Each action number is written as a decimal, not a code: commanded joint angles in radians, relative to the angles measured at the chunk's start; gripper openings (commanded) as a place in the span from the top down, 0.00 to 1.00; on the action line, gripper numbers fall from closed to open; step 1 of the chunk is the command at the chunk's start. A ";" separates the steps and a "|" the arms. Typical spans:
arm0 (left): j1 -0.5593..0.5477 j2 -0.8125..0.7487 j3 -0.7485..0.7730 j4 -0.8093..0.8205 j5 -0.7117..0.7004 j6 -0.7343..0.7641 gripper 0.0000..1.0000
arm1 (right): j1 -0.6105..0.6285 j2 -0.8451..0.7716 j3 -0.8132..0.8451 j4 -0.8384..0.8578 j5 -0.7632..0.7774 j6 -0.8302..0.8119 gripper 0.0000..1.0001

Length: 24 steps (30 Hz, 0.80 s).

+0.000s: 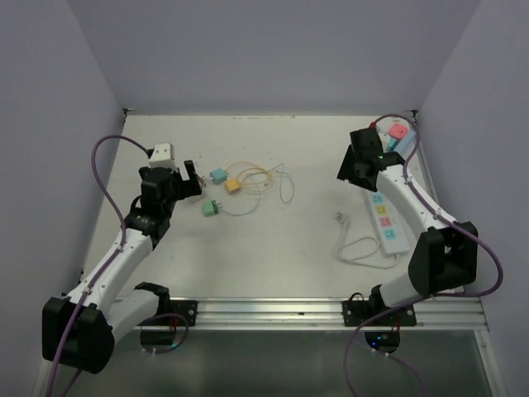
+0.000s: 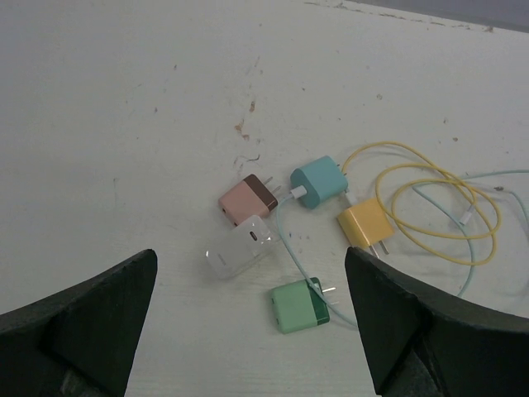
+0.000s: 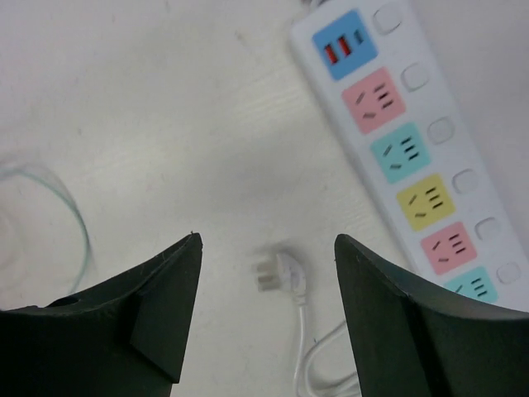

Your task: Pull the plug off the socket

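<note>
The white power strip (image 1: 390, 223) lies at the right, its far end hidden under my right arm. In the right wrist view the strip (image 3: 463, 178) shows blue, pink, teal and yellow sockets, all empty. Its own white plug (image 3: 281, 277) lies loose on the table, also seen from the top (image 1: 340, 218). A pink block (image 1: 399, 130) and a light blue one (image 1: 393, 145) sit at the back right; I cannot tell whether they are in a socket. My right gripper (image 1: 359, 161) (image 3: 266, 240) is open and empty above the table, left of the strip. My left gripper (image 1: 183, 182) (image 2: 250, 265) is open and empty.
Loose chargers lie below the left gripper: pink-brown (image 2: 248, 198), white (image 2: 240, 248), teal (image 2: 318, 182), yellow (image 2: 364, 223), green (image 2: 299, 306). Coiled yellow cable (image 2: 438, 207) and a thin pale teal one (image 1: 285, 188) lie mid-table. The strip's white cord (image 1: 359, 252) loops near the front. Walls close three sides.
</note>
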 commanded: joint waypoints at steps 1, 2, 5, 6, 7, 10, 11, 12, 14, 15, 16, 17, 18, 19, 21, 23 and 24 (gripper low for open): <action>-0.034 -0.041 -0.014 0.047 -0.052 0.003 0.01 | -0.089 0.070 0.098 0.002 0.098 0.064 0.31; -0.039 -0.047 -0.016 0.047 -0.055 0.003 0.01 | -0.130 0.087 0.133 0.002 0.110 0.088 0.30; -0.068 -0.068 -0.020 0.014 -0.075 0.007 0.01 | -0.221 0.158 0.183 0.027 0.098 0.131 0.30; -0.074 -0.075 -0.020 0.012 -0.077 0.009 0.01 | -0.241 0.176 0.191 0.043 0.086 0.141 0.30; -0.085 -0.078 -0.020 0.012 -0.083 0.012 0.01 | -0.247 0.207 0.196 0.084 0.082 0.147 0.30; -0.095 -0.085 -0.024 0.010 -0.082 0.012 0.01 | -0.319 0.270 0.210 0.191 0.078 0.155 0.29; -0.095 -0.085 -0.024 0.010 -0.080 0.010 0.01 | -0.339 0.285 0.222 0.211 0.079 0.153 0.29; -0.095 -0.084 -0.021 0.010 -0.082 0.009 0.01 | -0.349 0.302 0.233 0.247 0.084 0.150 0.29; -0.095 -0.081 -0.017 0.007 -0.074 0.007 0.01 | -0.368 0.354 0.271 0.274 0.079 0.127 0.29; -0.095 -0.075 -0.016 0.004 -0.072 0.004 0.01 | -0.373 0.376 0.291 0.282 0.078 0.119 0.29; -0.095 -0.073 -0.014 0.003 -0.068 0.004 0.01 | -0.379 0.396 0.312 0.285 0.076 0.113 0.29; -0.095 -0.069 -0.010 0.000 -0.065 0.004 0.01 | -0.390 0.440 0.357 0.285 0.066 0.101 0.29; -0.095 -0.061 -0.007 -0.002 -0.065 0.004 0.01 | -0.393 0.460 0.377 0.288 0.061 0.093 0.29; -0.094 -0.055 -0.007 -0.002 -0.068 0.003 0.01 | -0.396 0.481 0.400 0.288 0.055 0.087 0.29; -0.092 -0.038 -0.004 0.001 -0.069 0.001 0.01 | -0.407 0.546 0.461 0.279 0.047 0.070 0.29; -0.091 -0.021 -0.002 0.003 -0.069 0.000 0.01 | -0.415 0.584 0.512 0.270 0.053 0.070 0.28; -0.091 -0.016 -0.002 0.003 -0.069 0.003 0.01 | -0.419 0.615 0.523 0.265 0.052 0.070 0.28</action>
